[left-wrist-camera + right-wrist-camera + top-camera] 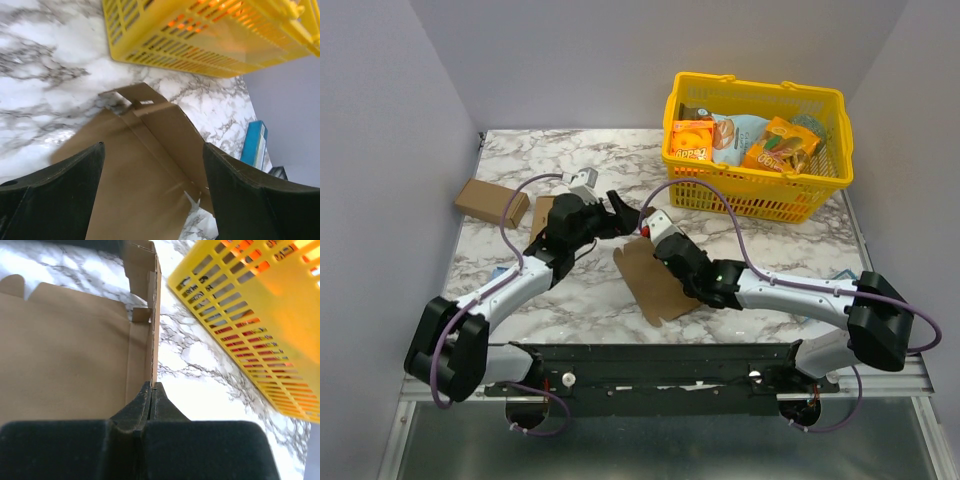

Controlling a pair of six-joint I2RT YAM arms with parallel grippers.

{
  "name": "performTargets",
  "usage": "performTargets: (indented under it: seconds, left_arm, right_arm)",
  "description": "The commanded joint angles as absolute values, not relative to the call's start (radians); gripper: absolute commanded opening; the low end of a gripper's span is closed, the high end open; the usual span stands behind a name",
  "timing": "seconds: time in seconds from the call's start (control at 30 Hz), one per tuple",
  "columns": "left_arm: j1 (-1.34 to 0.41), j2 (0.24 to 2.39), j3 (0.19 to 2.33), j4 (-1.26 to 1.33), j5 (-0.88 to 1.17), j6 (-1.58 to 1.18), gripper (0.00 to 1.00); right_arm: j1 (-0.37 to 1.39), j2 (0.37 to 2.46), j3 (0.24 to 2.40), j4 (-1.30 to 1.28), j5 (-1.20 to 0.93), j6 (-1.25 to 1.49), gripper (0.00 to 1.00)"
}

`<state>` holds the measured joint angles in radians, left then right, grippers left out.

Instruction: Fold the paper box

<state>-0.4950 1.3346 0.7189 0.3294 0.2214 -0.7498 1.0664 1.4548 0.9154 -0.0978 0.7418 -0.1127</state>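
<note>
So the flat brown cardboard paper box [645, 285] is lying mid-worktop [590, 300], between the two arms. Its long axis runs roughly near-to-far, and the yellow slotted plastic basket [755, 185] sits off past its far right. The right end effector [151, 386] is clamped shut at the box's far end. It looks like it's pinching the upright side flap, though the edge-on view makes that hard to call. The left end effector [152, 147] is spread wide with nothing in it, hovering just above the box's left side, panel right below. The right arm's closer, so my guess is the left does the next fold.
</note>
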Motion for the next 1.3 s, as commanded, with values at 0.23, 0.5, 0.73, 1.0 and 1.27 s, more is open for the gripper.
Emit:
performTargets:
  seconds: [0.23, 0.5, 0.73, 1.0, 1.27]
  left_arm:
    - [-0.46, 1.204, 0.658, 0.302, 0.362, -0.182, 0.9]
    - [-0.466, 1.204, 0.658, 0.293, 0.388, -0.13, 0.9]
    - [-0.472, 1.068, 0.638, 0.284, 0.312, -0.202, 0.91]
    - [-0.518, 1.051, 0.641, 0.201, 0.272, -0.19, 0.91]
    - [-0.522, 1.149, 0.687, 0.204, 0.25, -0.111, 0.91]
  right_arm:
    - [1.014, 1.405, 0.827, -0.184, 0.375, -0.227, 0.01]
    - [0.977, 1.356, 0.848, -0.213, 0.327, -0.264, 0.01]
    - [0.916, 1.301, 0.91, -0.276, 0.201, -0.276, 0.01]
    - [0.758, 1.344, 0.969, -0.285, -0.041, -0.293, 0.01]
    - [0.7, 1.457, 1.035, -0.282, -0.08, -0.325, 0.01]
